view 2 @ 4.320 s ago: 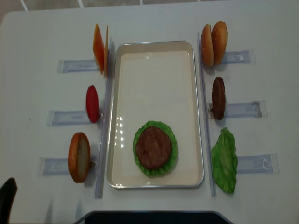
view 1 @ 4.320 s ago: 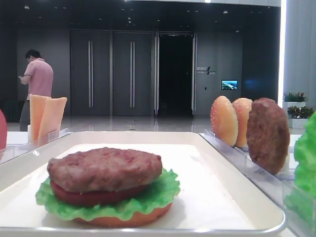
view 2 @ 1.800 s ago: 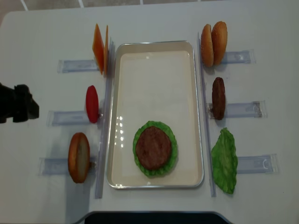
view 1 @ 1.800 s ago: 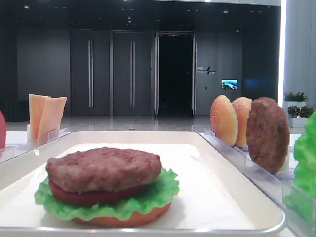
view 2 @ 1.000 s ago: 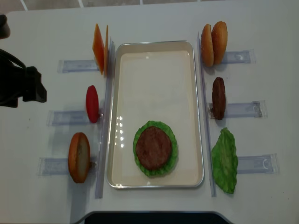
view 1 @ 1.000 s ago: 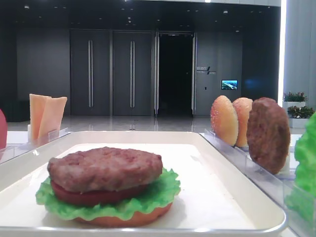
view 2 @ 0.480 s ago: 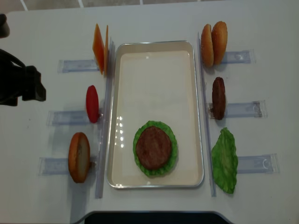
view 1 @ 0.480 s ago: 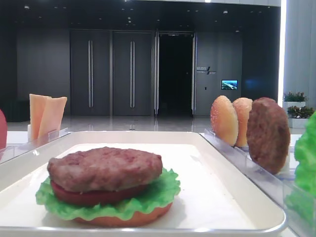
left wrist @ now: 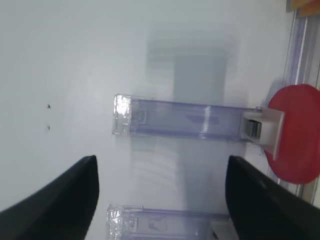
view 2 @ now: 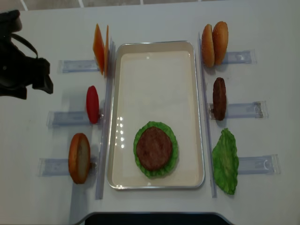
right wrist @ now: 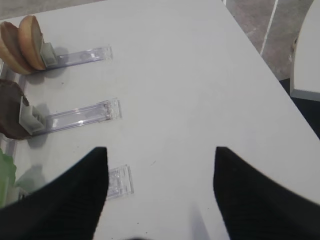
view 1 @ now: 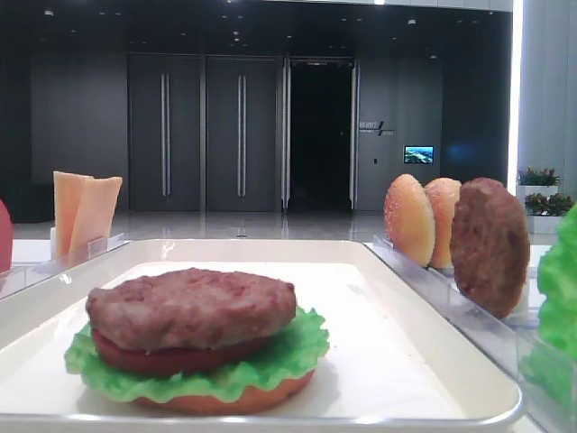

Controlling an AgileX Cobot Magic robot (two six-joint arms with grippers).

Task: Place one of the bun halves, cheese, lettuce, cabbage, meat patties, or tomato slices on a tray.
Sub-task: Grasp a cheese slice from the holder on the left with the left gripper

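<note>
The white tray (view 2: 155, 51) holds a stack of bun base, lettuce, tomato slice and meat patty (view 2: 154, 148) near its front end, also seen close up (view 1: 191, 308). Left of the tray stand two cheese slices (view 2: 100, 48), a tomato slice (view 2: 93, 104) and a bun half (view 2: 78, 158). To the right are two bun halves (view 2: 214, 43), a patty (view 2: 219, 98) and a lettuce leaf (view 2: 225, 161). My left gripper (view 2: 42, 76) hovers open left of the cheese and tomato; its wrist view shows the gripper (left wrist: 161, 160) empty above a clear rack (left wrist: 180, 122), the tomato (left wrist: 296, 135) at right. My right gripper (right wrist: 160, 150) is open over bare table.
Clear plastic racks (view 2: 70, 65) lie on both sides of the tray, with long clear rails (view 2: 105, 117) along its edges. In the right wrist view the buns (right wrist: 22, 37) and patty (right wrist: 10, 116) stand far left, and the table edge (right wrist: 280, 75) runs at right.
My left arm has moved toward the far side of the table and a little right, nearer the cheese rack. The food pieces and the tray have not moved.
</note>
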